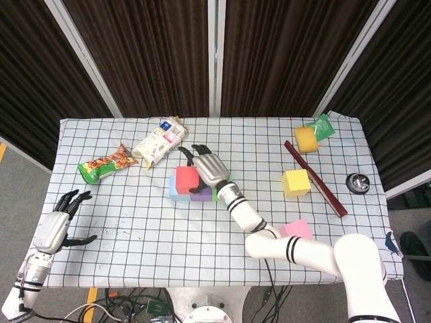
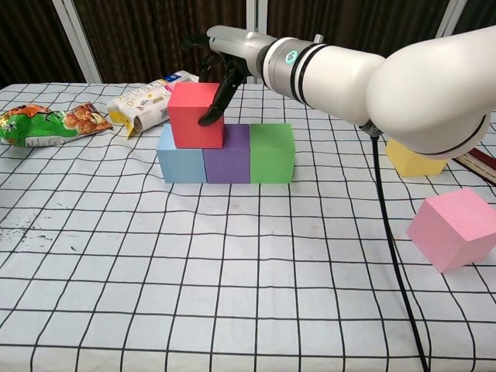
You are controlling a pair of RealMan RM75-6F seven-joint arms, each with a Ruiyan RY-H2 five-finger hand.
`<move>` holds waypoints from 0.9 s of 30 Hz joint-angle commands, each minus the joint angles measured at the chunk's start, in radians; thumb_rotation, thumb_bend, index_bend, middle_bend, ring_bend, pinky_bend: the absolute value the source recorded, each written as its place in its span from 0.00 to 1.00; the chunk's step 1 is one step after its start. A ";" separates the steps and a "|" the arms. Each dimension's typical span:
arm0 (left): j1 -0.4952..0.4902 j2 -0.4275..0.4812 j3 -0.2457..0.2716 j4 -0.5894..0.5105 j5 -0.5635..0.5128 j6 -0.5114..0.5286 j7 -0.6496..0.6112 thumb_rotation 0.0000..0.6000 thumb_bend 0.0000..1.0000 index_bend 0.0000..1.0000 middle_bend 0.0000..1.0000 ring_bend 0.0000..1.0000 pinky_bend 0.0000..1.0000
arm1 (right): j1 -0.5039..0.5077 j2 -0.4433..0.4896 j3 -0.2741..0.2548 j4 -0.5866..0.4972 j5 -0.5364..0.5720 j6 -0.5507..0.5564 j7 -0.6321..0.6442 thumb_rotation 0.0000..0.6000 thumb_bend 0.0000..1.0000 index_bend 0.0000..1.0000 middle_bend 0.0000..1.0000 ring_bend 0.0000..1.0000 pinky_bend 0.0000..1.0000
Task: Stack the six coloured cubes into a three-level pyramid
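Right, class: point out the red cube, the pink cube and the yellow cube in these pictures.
red cube (image 2: 195,124), chest view, on its front face.
pink cube (image 2: 453,230), chest view, on its front face.
yellow cube (image 1: 295,180), head view, on its top face.

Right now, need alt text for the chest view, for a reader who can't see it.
The right hand touches a red foam cube sitting atop a row of light blue, purple and green foam cubes on a checked tablecloth. A pink cube and a yellow cube lie apart at right.

Snack bag (image 1: 106,163), white carton (image 1: 158,142), yellow sponge (image 1: 306,139), dark red stick (image 1: 315,178)
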 commanded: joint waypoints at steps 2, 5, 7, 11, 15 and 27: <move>0.000 -0.001 0.000 0.000 0.001 0.000 0.000 1.00 0.00 0.08 0.17 0.00 0.03 | 0.000 0.000 -0.001 -0.002 0.003 0.000 -0.004 1.00 0.11 0.00 0.45 0.04 0.00; 0.000 0.000 0.000 0.001 0.000 0.001 -0.001 1.00 0.00 0.08 0.17 0.00 0.03 | 0.000 -0.001 -0.001 -0.001 0.006 0.001 -0.008 1.00 0.11 0.00 0.45 0.04 0.00; 0.000 0.000 0.001 0.002 -0.001 -0.002 -0.002 1.00 0.00 0.08 0.18 0.00 0.03 | 0.000 -0.002 -0.001 0.000 0.008 0.001 -0.010 1.00 0.11 0.00 0.45 0.04 0.00; 0.000 -0.002 0.001 0.003 -0.002 -0.004 -0.005 1.00 0.00 0.08 0.18 0.00 0.03 | -0.001 -0.005 -0.001 0.002 0.015 0.000 -0.013 1.00 0.11 0.00 0.45 0.04 0.00; 0.001 -0.003 0.001 0.006 -0.002 -0.002 -0.008 1.00 0.00 0.08 0.17 0.00 0.03 | 0.000 -0.008 -0.002 0.004 0.016 0.000 -0.015 1.00 0.11 0.00 0.45 0.04 0.00; -0.001 -0.005 0.001 0.008 -0.004 -0.008 -0.023 1.00 0.00 0.08 0.17 0.00 0.03 | -0.001 -0.002 0.004 -0.006 0.018 0.006 -0.019 1.00 0.12 0.00 0.45 0.05 0.00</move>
